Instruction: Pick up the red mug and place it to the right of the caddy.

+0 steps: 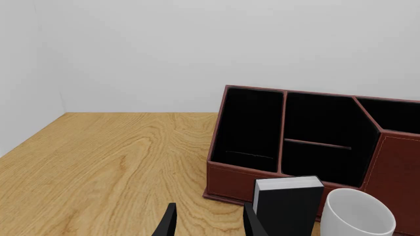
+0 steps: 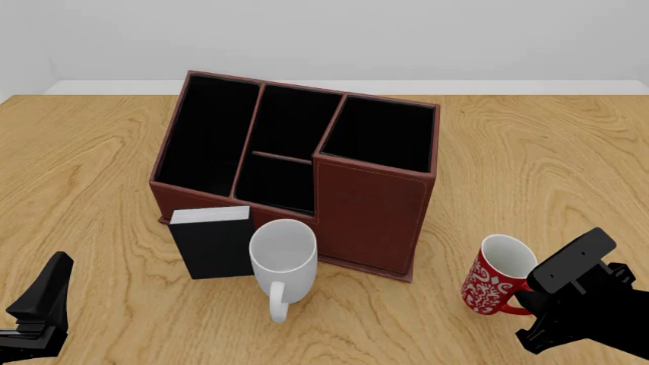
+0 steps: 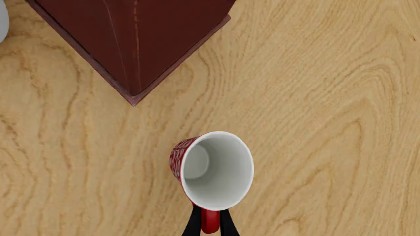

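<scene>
Front view: high, near side, facing far. Left wrist: low, close, facing the caddy [image 1: 315,142]. Right wrist: straight down, close. All three share the caddy.

We find the caddy [image 2: 304,163] in the centre of the front frame, standing on the bench [image 2: 527,152]. Below its lower-left wall stands a small box [image 2: 213,243], touching or just beside it, and the plain mug [image 2: 283,255] sits immediately right of that box, its handle pointing toward the bottom edge. In the lower right of the frame, apart from the caddy's corner, we see the patterned mug [image 2: 497,285] upright, with the right gripper [image 3: 209,223] at its handle. The left gripper [image 2: 41,304] occupies the lower-left corner.
</scene>
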{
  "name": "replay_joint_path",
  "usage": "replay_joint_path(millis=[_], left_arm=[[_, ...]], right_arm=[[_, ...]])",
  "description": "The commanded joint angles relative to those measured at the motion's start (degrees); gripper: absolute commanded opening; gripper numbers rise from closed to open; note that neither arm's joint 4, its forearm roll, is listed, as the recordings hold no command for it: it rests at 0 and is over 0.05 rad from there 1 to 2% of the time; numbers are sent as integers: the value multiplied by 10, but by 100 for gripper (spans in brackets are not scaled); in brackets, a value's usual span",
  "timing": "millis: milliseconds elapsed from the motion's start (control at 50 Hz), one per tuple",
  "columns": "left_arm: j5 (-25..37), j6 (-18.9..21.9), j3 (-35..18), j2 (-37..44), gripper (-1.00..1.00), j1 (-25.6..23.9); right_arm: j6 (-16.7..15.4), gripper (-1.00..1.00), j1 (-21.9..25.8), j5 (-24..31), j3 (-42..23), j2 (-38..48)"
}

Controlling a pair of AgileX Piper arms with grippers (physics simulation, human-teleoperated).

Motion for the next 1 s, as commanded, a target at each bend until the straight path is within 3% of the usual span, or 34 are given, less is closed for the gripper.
replay_joint_path(millis=[20, 260, 620, 1000], left_arm=[[0, 0, 0, 0, 100, 0], [0, 0, 0, 0, 100, 0], [0, 0, 0, 0, 100, 0], [0, 0, 0, 0, 100, 0]], right_arm=[[4, -100, -13, 6, -28, -5], [1, -100, -8, -5, -77, 36], [-10, -100, -4, -50, -151, 163], [-6, -100, -3, -75, -156, 214]])
